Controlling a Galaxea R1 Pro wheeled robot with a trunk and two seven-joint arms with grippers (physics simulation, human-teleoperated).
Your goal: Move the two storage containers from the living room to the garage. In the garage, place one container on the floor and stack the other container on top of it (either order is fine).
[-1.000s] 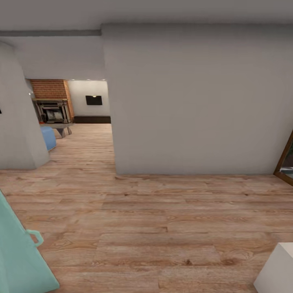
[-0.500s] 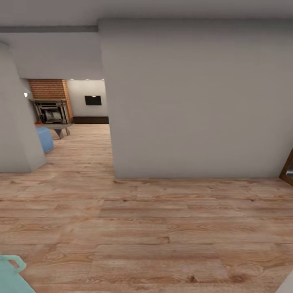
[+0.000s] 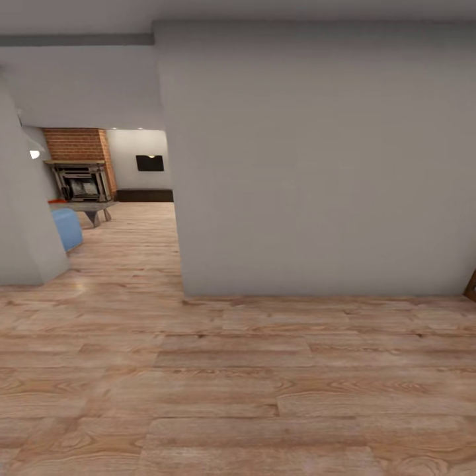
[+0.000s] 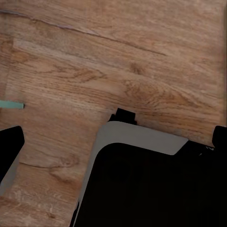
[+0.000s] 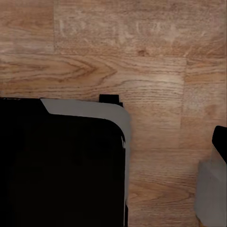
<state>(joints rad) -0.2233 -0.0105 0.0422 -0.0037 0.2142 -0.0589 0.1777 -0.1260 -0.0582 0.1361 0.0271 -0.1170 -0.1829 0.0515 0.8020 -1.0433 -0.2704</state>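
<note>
While a grey wall (image 3: 317,165) faces the robot, an orange container (image 3: 57,200) shows by the fireplace (image 3: 80,180); pincer states unclear.

A broad pale grey wall (image 3: 317,165) fills the corridor ahead, standing on a light wood plank floor (image 3: 238,383). Beside its left edge an opening gives onto a room with a brick fireplace (image 3: 78,165), a low grey table (image 3: 92,208) just before it, part of a blue seat (image 3: 66,228) near a second grey wall (image 3: 23,218), and a dark wall panel (image 3: 150,162)
</note>
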